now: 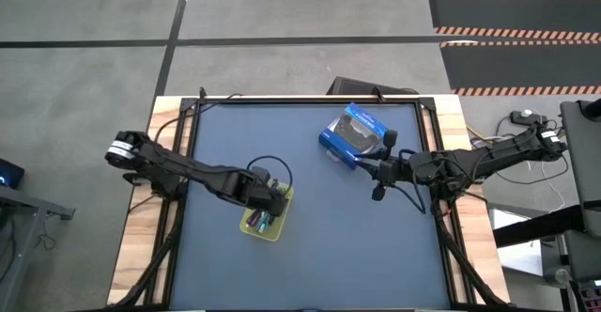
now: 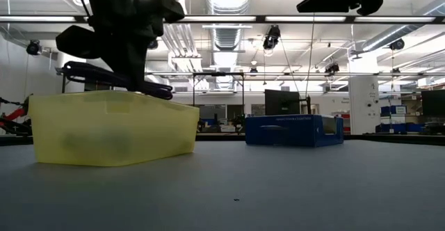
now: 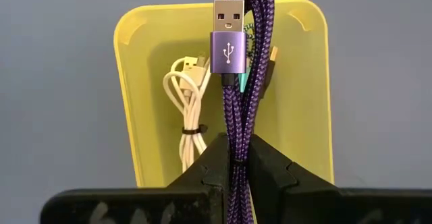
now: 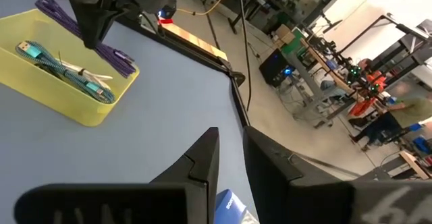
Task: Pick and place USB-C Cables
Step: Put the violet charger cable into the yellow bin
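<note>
Now the left gripper [image 3: 236, 177] hangs over the yellow tray [image 3: 135, 62], jaws pinching the purple cable [image 3: 246, 116]; white cable [image 3: 185, 109] and teal cable [image 4: 64, 65] lie inside; placing step, next calls for release; right gripper [image 1: 378, 168] waits beside the blue box [image 1: 349, 133], jaws slightly spread.

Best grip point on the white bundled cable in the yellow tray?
Take the white bundled cable at its dark tie, from straight above. It lies flat in the yellow plastic tray, strands pinched together there, loops loose beyond. The left gripper holds the purple braided cable beside it.
</note>
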Available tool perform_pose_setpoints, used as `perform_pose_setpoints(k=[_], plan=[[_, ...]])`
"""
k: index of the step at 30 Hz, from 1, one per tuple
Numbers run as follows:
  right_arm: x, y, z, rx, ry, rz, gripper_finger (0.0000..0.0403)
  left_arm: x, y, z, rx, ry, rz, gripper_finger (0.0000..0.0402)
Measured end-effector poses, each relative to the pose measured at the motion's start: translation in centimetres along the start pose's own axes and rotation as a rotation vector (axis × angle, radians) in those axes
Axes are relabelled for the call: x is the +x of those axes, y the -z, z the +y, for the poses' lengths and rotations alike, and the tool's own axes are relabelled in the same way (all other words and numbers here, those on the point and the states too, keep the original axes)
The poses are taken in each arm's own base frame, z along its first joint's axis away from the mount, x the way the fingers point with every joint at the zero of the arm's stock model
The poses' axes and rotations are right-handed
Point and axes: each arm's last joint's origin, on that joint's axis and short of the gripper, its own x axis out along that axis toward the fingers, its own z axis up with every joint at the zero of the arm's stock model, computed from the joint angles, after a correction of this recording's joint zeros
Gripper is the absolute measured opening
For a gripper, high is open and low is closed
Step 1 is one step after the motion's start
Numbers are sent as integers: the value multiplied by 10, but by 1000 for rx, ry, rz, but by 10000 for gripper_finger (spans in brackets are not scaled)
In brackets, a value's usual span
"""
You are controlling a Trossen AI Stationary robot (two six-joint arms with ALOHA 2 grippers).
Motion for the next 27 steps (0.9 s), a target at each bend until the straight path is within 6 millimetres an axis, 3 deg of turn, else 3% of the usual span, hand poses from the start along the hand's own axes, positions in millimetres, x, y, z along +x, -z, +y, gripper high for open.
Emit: perform_pose_setpoints(k=[27], plan=[[0,1,0,9,-2,3,59,7,-2,-4,-55,1,-106,18]])
